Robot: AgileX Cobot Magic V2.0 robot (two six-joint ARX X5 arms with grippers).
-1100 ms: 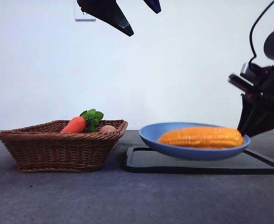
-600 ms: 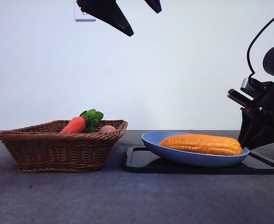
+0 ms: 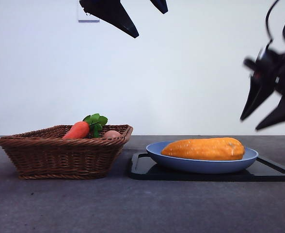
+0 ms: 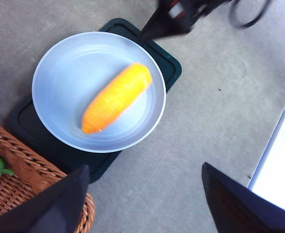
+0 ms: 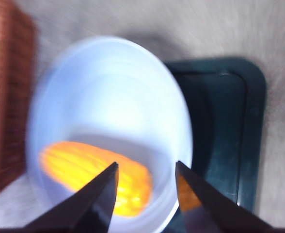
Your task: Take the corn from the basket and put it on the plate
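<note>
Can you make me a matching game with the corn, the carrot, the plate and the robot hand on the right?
Things:
1. corn
2. carrot
3. plate
4. right hand

Where or how:
A. sits on the black tray
B. up in the air, open, holding nothing
C. lies in the basket
D. lies on the blue plate

Pairs: 1-D, 2-C, 3-A, 4-B
</note>
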